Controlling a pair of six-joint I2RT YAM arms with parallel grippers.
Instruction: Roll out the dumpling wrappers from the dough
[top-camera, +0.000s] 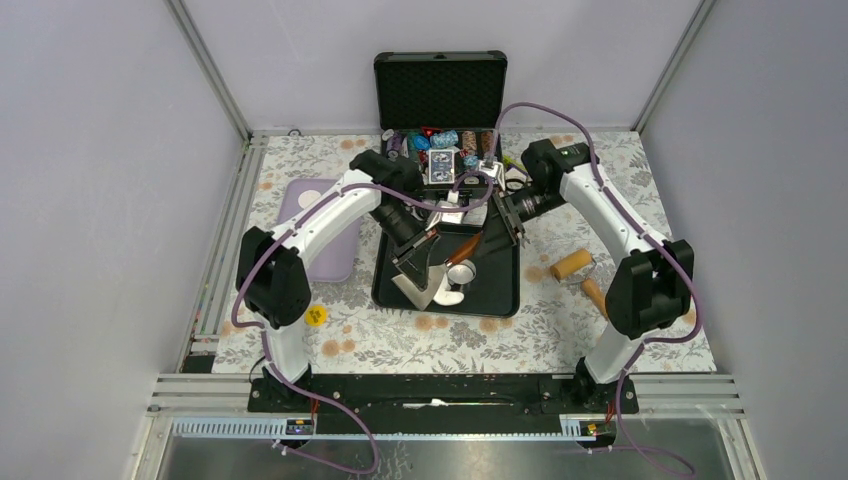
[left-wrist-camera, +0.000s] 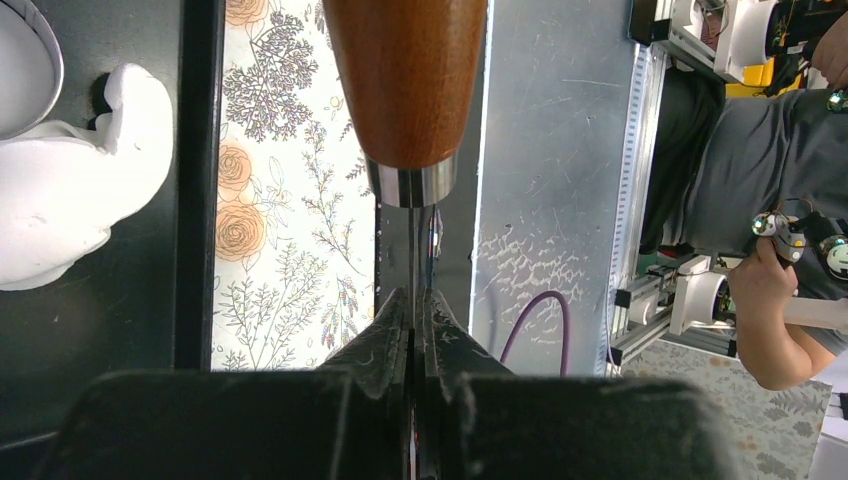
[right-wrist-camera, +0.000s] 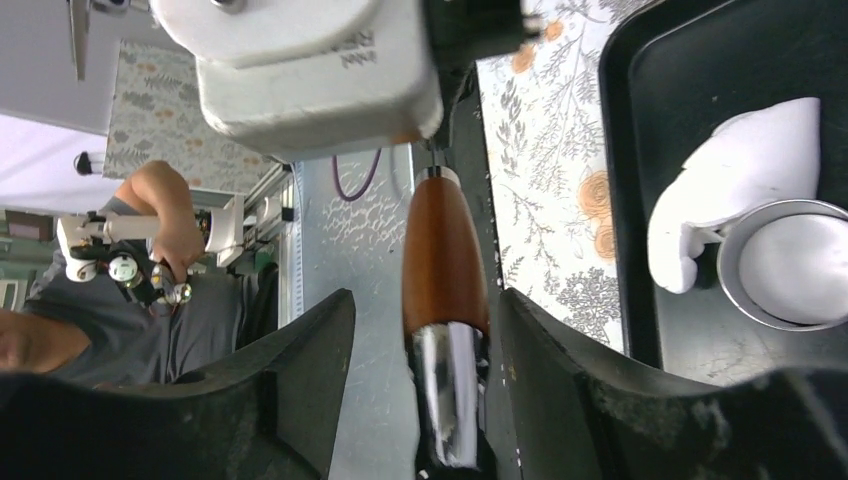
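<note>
A scraper with a brown wooden handle (left-wrist-camera: 405, 80) and a thin steel blade hangs over the black tray (top-camera: 500, 290). My left gripper (left-wrist-camera: 413, 300) is shut on the blade. My right gripper (right-wrist-camera: 425, 296) is open, and the handle's end (right-wrist-camera: 443, 260) stands between its fingers with a gap on each side. The dough (right-wrist-camera: 740, 190) is a soft white lump on the tray. It touches a small steel bowl, inside which lies white flour. From above, the dough (top-camera: 450, 296) and the bowl (top-camera: 462, 272) lie under the scraper.
A wooden rolling pin (top-camera: 572, 265) lies on the flowered cloth to the right of the tray. A lilac board (top-camera: 325, 240) lies to the left, with a small yellow disc (top-camera: 315, 316) near it. An open black case (top-camera: 440, 90) with small items stands behind the tray.
</note>
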